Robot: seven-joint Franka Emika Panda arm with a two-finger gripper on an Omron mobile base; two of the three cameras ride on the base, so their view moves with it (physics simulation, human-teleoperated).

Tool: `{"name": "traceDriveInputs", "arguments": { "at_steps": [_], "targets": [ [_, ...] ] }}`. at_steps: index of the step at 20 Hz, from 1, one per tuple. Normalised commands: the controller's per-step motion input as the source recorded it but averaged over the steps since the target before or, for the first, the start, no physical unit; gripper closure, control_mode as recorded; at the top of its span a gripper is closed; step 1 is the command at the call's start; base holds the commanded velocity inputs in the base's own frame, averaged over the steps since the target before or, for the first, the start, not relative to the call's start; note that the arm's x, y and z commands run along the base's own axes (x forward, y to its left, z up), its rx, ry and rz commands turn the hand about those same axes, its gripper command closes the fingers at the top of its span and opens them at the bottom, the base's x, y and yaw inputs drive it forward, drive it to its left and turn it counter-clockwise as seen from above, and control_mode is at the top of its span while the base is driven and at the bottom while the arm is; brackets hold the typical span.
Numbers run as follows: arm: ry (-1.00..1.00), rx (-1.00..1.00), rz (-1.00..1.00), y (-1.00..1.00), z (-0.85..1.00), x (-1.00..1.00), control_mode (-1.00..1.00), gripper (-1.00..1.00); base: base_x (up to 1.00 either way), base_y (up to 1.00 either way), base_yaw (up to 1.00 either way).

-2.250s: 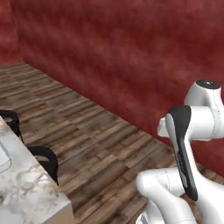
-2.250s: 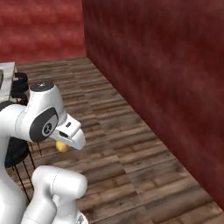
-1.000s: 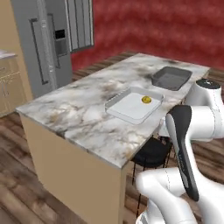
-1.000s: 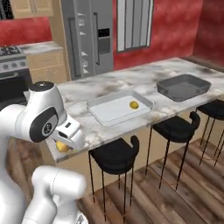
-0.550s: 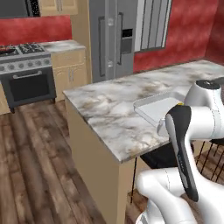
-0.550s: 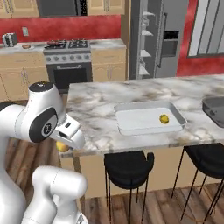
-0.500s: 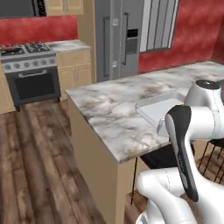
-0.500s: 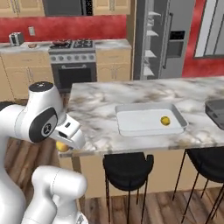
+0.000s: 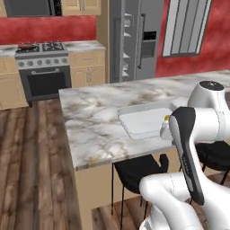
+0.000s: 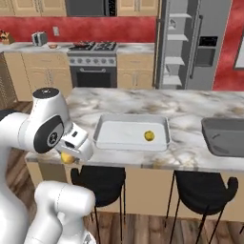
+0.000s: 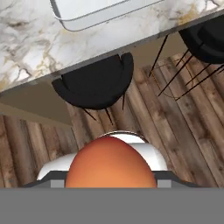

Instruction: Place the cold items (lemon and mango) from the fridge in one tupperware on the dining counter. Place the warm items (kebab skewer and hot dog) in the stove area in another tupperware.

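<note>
The dining counter [image 10: 205, 152], a long marbled island, is stretching across the room in front of the robot, with black stools [image 10: 97, 178] tucked under its near edge. Behind it the fridge [image 10: 198, 45] is standing with its door open and shelves showing, and the stove [image 10: 93, 62] is sitting to its left along the back wall.

On the counter a white tupperware [image 10: 131, 132] is lying open, and a lemon [image 10: 149, 136] is already resting inside it toward the right end. A second, dark tupperware [image 10: 224, 136] is waiting further right on the same counter, and as far as I can see nothing is lying in it yet.

The gripper [image 10: 71, 151] is hanging low in front of the counter edge, above the level of the counter top and just left of the white tupperware. It is carrying the mango [image 11: 110, 166], a rounded orange-red fruit that is bulging large at the bottom of the hand view and peeking out yellow under the hand in the right base view; the jaws are drawn in around it.

So I would judge the cold half as roughly halfway: lemon delivered, mango in hand but not yet over the white tupperware. It needs lifting above the rim and letting go beside the lemon. The warm half looks untouched; I cannot make out the kebab skewer or hot dog near the stove from here.
</note>
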Motion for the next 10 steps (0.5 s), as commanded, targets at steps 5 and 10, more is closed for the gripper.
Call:
{"name": "traceDriveInputs", "arguments": {
  "at_steps": [5, 10],
  "targets": [
    [0.0, 0.0, 0.0, 0.0, 0.0, 0.0, 1.0, 1.0, -0.01, -0.74, 0.14],
    [0.0, 0.0, 0.0, 0.0, 0.0, 0.0, 1.0, 1.0, 0.63, -0.01, 0.3]
  ]
}}
